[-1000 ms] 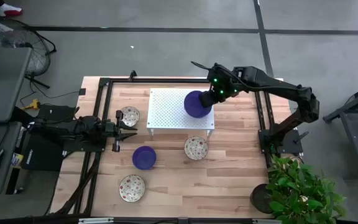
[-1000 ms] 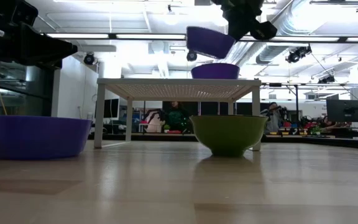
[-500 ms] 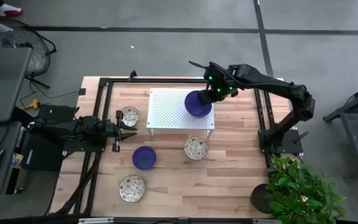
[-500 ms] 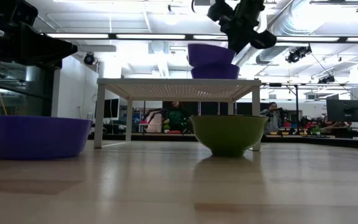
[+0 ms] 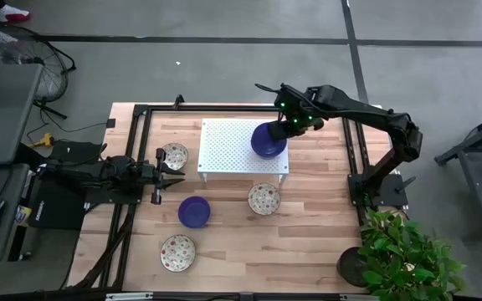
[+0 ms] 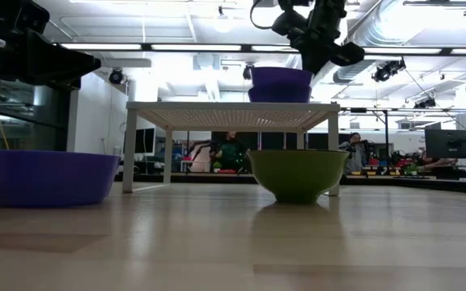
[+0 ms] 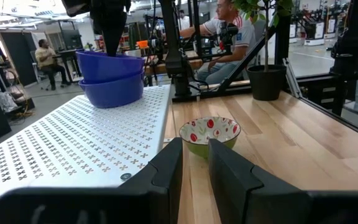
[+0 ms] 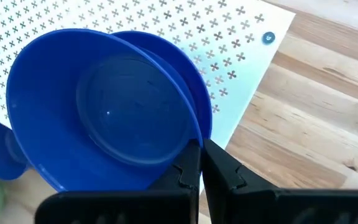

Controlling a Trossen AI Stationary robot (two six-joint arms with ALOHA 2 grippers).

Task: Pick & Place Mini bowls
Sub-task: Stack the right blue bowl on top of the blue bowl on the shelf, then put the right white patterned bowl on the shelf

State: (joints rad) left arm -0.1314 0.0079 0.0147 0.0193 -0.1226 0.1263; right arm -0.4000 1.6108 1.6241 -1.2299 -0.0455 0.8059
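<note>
My right gripper [image 5: 288, 127] [image 6: 312, 50] is over the right part of the white perforated rack [image 5: 224, 146], shut on a blue mini bowl [image 8: 104, 118] [image 6: 281, 76]. That bowl sits nested in a second blue bowl [image 6: 280, 94] [image 8: 194, 87] on the rack top. On the table rest a third blue bowl [image 5: 194, 211] and three cream speckled bowls [image 5: 264, 198] [image 5: 174, 155] [image 5: 177, 252]. My left gripper [image 5: 171, 173] [image 7: 194, 165] waits at the table's left side, level, with a narrow gap and nothing between its fingers. My right gripper pinches the upper blue bowl's rim [image 8: 196, 142] between its two fingers, on the side toward the table's right edge. The fingers [image 8: 225, 171] come steeply from above, slanting in from the right. The bowl sits nearly level inside the lower blue bowl.
The rack stands on legs [image 6: 332, 153] at the table's far middle, most of its top [image 7: 73, 137] bare. A black frame [image 5: 132, 150] borders the table. A potted plant [image 5: 404, 255] stands on the near right corner. People sit in the room behind [image 7: 229, 31].
My right gripper has come down, carrying the blue bowl. The bowl hung tilted above the rack and now sits about level in the other blue bowl.
</note>
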